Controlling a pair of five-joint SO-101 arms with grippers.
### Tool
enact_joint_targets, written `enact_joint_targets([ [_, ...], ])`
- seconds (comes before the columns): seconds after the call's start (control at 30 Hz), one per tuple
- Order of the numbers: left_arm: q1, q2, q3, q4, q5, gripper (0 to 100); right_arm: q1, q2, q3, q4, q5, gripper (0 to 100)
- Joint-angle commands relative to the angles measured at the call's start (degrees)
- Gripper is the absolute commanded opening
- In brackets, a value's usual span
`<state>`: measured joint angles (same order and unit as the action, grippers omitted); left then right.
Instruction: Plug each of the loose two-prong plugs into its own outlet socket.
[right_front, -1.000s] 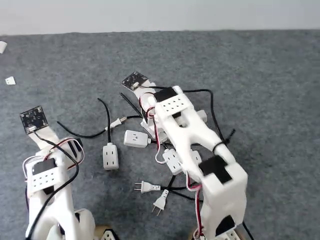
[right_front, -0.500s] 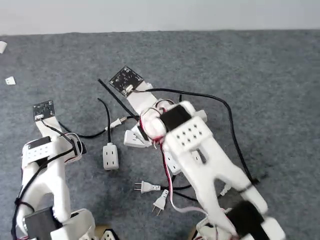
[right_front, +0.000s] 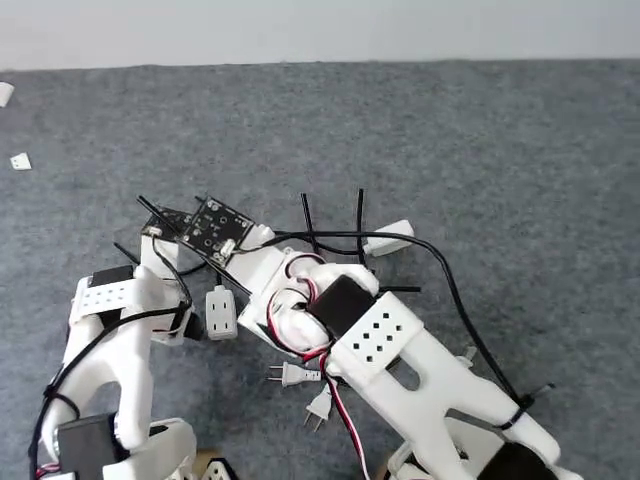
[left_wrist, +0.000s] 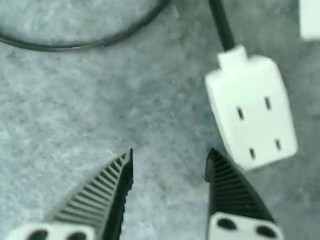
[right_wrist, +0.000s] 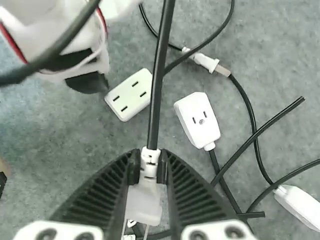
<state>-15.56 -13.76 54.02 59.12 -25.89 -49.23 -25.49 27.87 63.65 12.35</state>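
One white corded connector (right_wrist: 143, 202) sits clamped inside the right pincer (right_wrist: 149, 159).

Right end effector (right_wrist: 149, 157) leftward, seemingly higher.

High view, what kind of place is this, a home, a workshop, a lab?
Probably a robotics lab test bench: a grey carpet-like mat serves as work surface, two white plastic robot arms stand over it, and white plastic outlet blocks on black cords lie scattered.

A white outlet block (left_wrist: 251, 125) is lying on speckled grey carpet (left_wrist: 75, 100); black ribbed fingers (right_wrist: 95, 200) are flanking a white plug (right_wrist: 144, 202) with black cord (right_wrist: 159, 75).
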Motion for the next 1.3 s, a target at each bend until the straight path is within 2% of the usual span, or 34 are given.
enact_joint_targets([
  [0.0, 2.5, 0.0, -2.3, 2.2, -5.0, 22, -0.5, -1.9, 1.6, -3.5, -0.3, 0.9],
  [0.13, 5.4, -1.1, -0.9, 3.4, -10.5, 22, -0.4, -1.8, 4.0, -7.1, -0.2, 0.9],
  [0.4, 10.4, -13.7, 8.7, 1.9, -11.5, 22, -0.4, -1.8, 7.8, -12.1, -0.4, 0.9],
  [0.5, 11.7, -21.2, 13.4, 2.0, -13.6, 22, -0.3, -1.9, 7.8, -12.4, -0.5, 0.9],
  [0.73, 14.6, -35.5, 20.7, 1.8, -13.2, 22, 0.1, -2.0, 7.8, -12.4, -0.6, 0.9],
  [0.87, 11.7, -36.1, 21.3, -2.9, -5.2, 22, 0.2, -2.1, 7.8, -12.4, -2.0, 0.9],
  [1.1, -3.8, -36.6, 20.9, -15.6, 18.3, 22, 4.4, -1.7, 9.8, -19.2, -12.6, 0.9],
  [1.27, -11.3, -36.6, 19.1, -18.6, 23.2, 22, 3.7, -1.2, 12.4, -26.2, -14.7, 0.9],
])
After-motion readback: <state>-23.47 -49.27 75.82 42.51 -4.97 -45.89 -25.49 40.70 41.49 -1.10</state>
